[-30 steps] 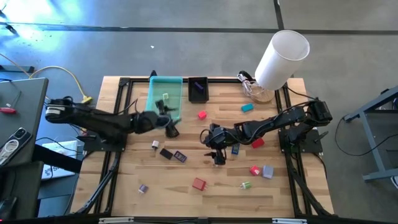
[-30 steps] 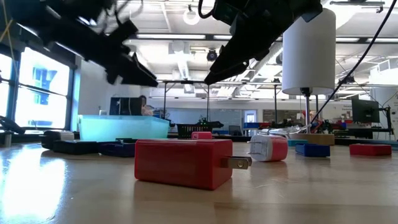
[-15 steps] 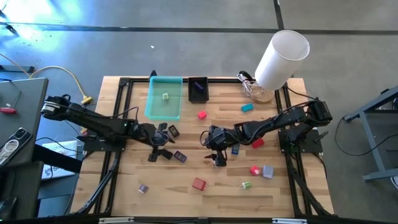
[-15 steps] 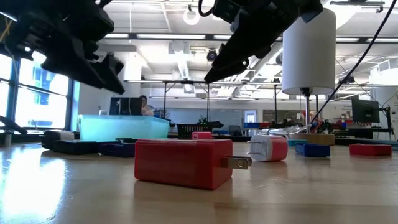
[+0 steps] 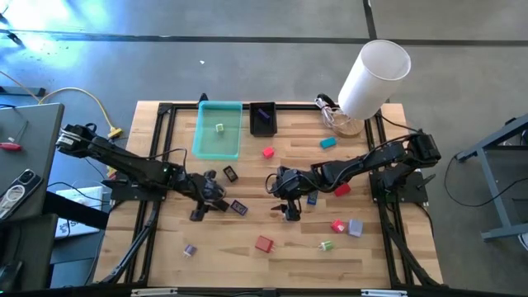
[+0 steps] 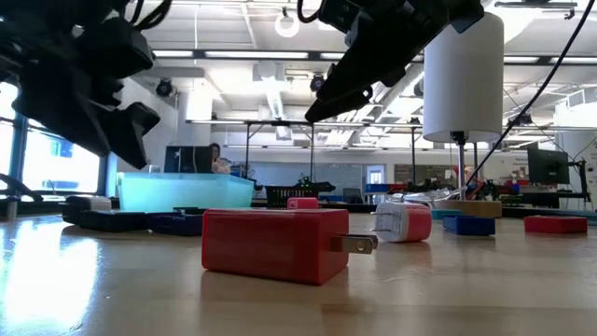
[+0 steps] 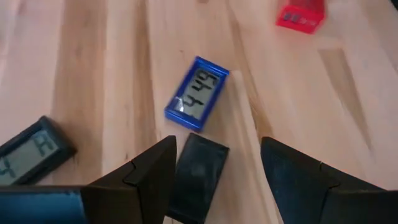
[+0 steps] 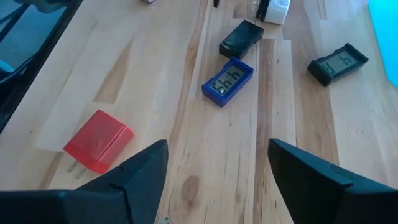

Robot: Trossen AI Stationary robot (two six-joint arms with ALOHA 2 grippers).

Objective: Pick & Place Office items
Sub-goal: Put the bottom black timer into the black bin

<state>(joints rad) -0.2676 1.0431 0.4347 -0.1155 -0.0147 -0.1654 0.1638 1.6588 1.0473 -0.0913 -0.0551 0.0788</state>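
Note:
Small office items lie scattered on the wooden table point(image 5: 247, 264). My left gripper point(image 5: 205, 205) is open and low over a black block point(image 7: 198, 176), its fingers standing on either side of the block without touching it. A blue display piece point(image 7: 196, 93) lies just beyond, and a black display piece point(image 7: 31, 152) off to one side. My right gripper point(image 5: 287, 206) hovers open above the table's middle, holding nothing; its wrist view shows a red plug block point(image 8: 98, 140) and the blue display piece point(image 8: 227, 81). A small green-white piece point(image 5: 219, 127) lies in the teal tray point(image 5: 205, 140).
A large white cylinder point(image 5: 374, 76) stands at the far right corner, and a black tray point(image 5: 262, 118) sits beside the teal one. Red point(image 5: 263, 243), green point(image 5: 326, 245), grey-purple point(image 5: 355, 228) and teal point(image 5: 328, 142) pieces are scattered about. A black frame point(image 5: 157, 148) borders the table.
My left gripper has moved from the near end of the teal tray toward the table's near edge and come down over the black block, staying open. The green-white piece stays in the tray.

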